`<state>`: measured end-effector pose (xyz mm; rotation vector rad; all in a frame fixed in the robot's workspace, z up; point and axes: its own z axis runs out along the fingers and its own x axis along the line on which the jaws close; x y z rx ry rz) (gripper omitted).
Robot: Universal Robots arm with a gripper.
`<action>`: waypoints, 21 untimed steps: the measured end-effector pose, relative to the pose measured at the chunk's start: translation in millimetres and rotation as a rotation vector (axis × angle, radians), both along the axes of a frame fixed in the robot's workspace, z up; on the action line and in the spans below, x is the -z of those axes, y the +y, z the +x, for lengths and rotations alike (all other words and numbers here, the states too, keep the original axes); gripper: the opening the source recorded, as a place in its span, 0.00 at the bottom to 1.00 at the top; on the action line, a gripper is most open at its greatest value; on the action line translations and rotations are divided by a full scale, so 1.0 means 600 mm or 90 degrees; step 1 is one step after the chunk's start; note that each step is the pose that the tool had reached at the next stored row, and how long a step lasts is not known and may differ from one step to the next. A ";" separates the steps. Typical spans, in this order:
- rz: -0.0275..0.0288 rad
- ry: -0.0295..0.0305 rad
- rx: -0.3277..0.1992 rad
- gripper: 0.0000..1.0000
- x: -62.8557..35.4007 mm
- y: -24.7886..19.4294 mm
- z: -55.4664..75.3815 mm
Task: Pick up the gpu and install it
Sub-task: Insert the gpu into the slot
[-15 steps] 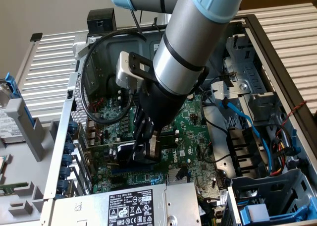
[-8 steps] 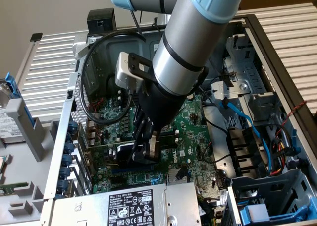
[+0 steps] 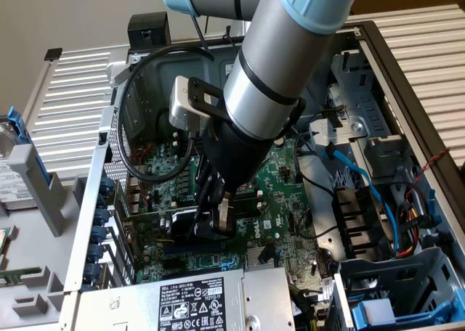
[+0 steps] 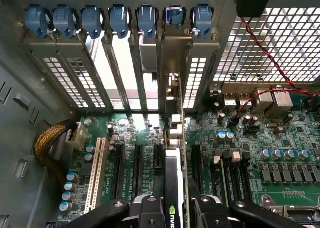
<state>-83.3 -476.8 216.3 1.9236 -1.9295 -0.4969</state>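
Note:
The gpu stands on edge over the green motherboard, black fan shroud toward the camera. Its silver end bracket sits in one of the case's rear slot openings, under the blue clips. My gripper is shut on the card, one black finger on each side of it. In the exterior view the gripper reaches down inside the open computer case and holds the gpu low over the motherboard. The card's bottom edge is hidden, so I cannot tell whether it is seated.
A row of blue slot clips lines the rear wall. A braided cable lies beside the white slot, and red and black wires cross the vent grille. The power supply, the drive cage and blue cables crowd the case.

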 end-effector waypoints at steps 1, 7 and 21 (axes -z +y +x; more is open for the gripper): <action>0.0000 0.0000 0.000 0.28 0.000 0.0000 0.000; 0.0001 -0.0009 0.000 0.28 0.001 0.0000 -0.002; 0.0031 -0.0038 0.000 0.28 0.003 -0.0001 -0.009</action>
